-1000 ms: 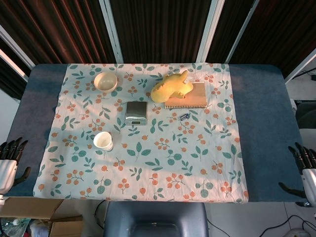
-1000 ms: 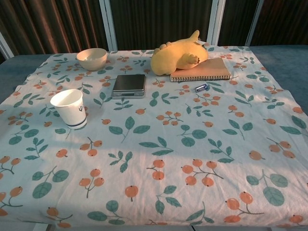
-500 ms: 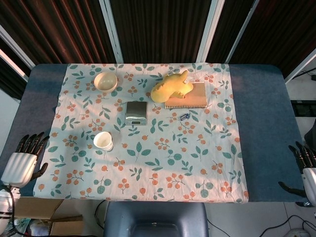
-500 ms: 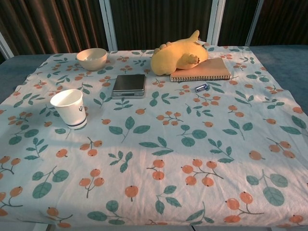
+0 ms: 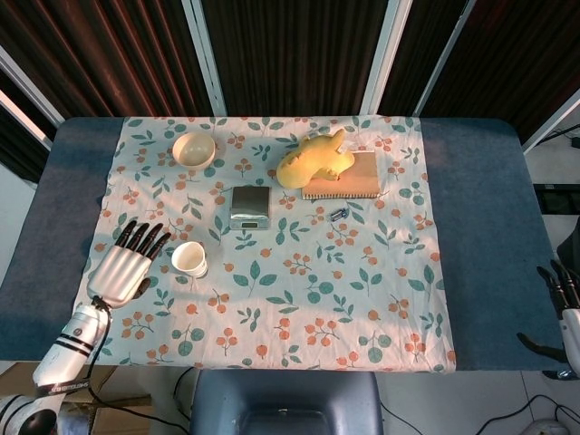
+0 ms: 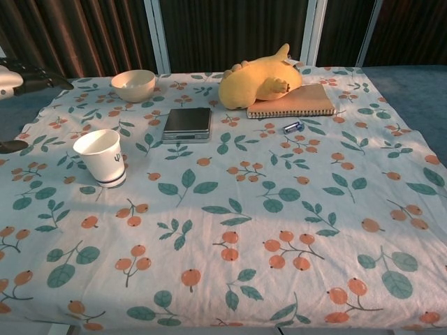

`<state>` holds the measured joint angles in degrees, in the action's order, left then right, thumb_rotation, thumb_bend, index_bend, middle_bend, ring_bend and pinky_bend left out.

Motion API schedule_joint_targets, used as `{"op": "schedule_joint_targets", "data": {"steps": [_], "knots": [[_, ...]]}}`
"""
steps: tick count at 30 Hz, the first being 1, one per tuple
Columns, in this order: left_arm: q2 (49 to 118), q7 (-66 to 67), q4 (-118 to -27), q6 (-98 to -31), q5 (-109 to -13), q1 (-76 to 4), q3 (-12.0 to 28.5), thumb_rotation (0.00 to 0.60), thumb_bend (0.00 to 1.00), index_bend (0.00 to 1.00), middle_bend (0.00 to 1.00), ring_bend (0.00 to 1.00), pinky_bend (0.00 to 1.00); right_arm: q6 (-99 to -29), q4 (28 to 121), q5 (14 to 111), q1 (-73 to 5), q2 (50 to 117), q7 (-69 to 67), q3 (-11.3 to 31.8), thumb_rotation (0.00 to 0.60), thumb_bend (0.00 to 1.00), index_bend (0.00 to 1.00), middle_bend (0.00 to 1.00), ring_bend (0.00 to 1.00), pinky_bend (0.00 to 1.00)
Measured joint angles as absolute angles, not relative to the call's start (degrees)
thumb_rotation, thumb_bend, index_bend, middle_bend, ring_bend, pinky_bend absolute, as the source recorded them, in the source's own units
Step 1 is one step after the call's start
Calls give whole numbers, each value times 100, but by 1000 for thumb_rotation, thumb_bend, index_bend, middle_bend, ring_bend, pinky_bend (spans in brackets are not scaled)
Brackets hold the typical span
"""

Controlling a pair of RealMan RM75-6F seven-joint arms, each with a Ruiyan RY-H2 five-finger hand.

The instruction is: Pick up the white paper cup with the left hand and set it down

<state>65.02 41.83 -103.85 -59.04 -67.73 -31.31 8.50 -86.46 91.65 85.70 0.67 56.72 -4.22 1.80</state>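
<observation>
The white paper cup (image 5: 190, 259) (image 6: 101, 158) stands upright on the floral cloth (image 5: 299, 299), left of the middle. My left hand (image 5: 127, 261) hovers just left of the cup, fingers spread and pointing away from me, holding nothing. A small gap separates it from the cup. In the chest view only its fingertips (image 6: 31, 80) show at the left edge. My right hand (image 5: 564, 304) stays at the far right edge of the table, fingers apart and empty.
A cream bowl (image 5: 194, 149) sits at the back left. A small scale (image 5: 250, 207) lies behind the cup. A yellow plush toy (image 5: 313, 159) rests on a notebook (image 5: 353, 178), with a small battery (image 5: 338, 214) in front.
My left hand has moved forward and right from the table's left front corner to just beside the cup. The cup and the right hand have stayed put.
</observation>
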Motion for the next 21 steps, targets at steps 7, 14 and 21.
{"op": "schedule_joint_targets", "data": {"steps": [7, 14, 21], "knots": [[7186, 5926, -10410, -5743, -5023, -4044, 885, 600, 300, 0, 0, 0, 0, -8586, 9108, 8522, 51, 5666, -489, 192, 600, 0, 0, 0, 0, 0], [7649, 6764, -10462, -5940, -4017, -4590, 846, 600, 299, 0, 0, 0, 0, -8503, 9002, 8497, 41, 5702, -611, 175, 600, 0, 0, 0, 0, 0], [8178, 7788, -10424, -6499, -2884, -5413, 715, 600, 297, 0, 0, 0, 0, -8414, 8900, 8468, 22, 5750, -697, 166, 600, 0, 0, 0, 0, 0]]}}
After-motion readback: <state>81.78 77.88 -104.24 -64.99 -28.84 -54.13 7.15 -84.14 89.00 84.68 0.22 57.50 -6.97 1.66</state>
